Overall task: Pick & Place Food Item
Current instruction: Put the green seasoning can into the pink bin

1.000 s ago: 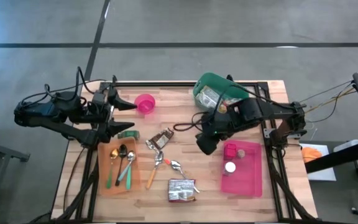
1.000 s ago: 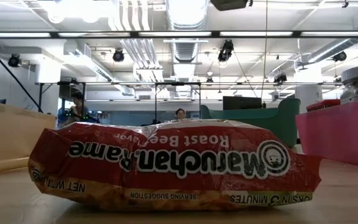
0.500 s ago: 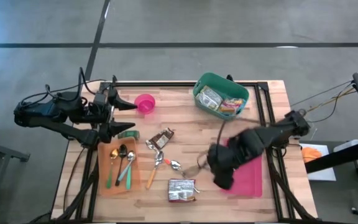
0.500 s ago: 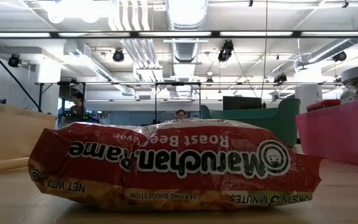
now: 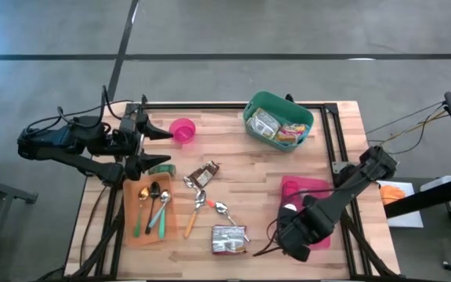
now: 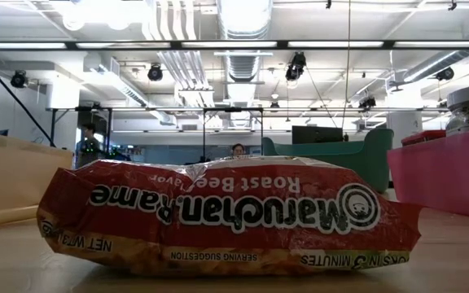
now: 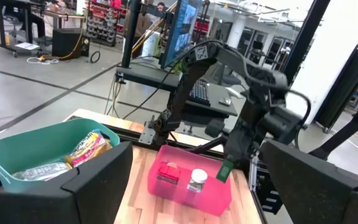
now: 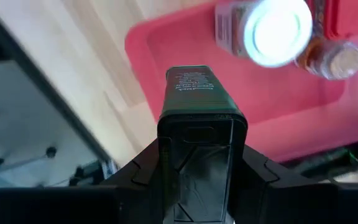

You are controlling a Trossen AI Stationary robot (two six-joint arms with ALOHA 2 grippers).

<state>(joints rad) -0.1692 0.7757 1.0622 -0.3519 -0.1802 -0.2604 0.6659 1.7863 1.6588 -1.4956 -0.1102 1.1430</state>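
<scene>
A: Right gripper [image 8: 201, 163], where's it at & what's it doing?

B: Over the near end of the pink tray [image 5: 321, 190], on the table's right side. Fingers pinch a dark green tin [image 8: 202, 118], seen end-on from the wrist cam. From the left wrist cam the same tin [image 7: 224, 170] hangs off the right arm, just above the tray's rim [image 7: 185, 196].

A: What's in the tray?

B: A white-capped jar [image 8: 263, 28], a smaller capped bottle [image 8: 333, 58] beside it, and a red box [image 7: 168, 173] next to the jar.

A: Left gripper?

B: Left gripper [image 5: 156, 146] waits at the table's left edge, near the pink cup [image 5: 182, 130]; fingers spread wide, holding nothing.

A: Other food?

B: Ramen pack [image 5: 229, 239] lies flat on the wood at the front centre, w/ the tray off to its right. It fills the low cam [image 6: 226, 215]. Teal basket [image 5: 250, 117] at the back right holds more packets. A brown wrapper [image 5: 203, 175] sits mid-table.

A: Rest of the table?

B: Orange tray [image 5: 131, 227] front left w/ spoons & green-handled utensils in it; three more spoons [image 5: 214, 205] on the bare wood between it & the ramen.

A: Anyone about?

B: A person [image 6: 236, 150] far back in the room, low cam.
</scene>
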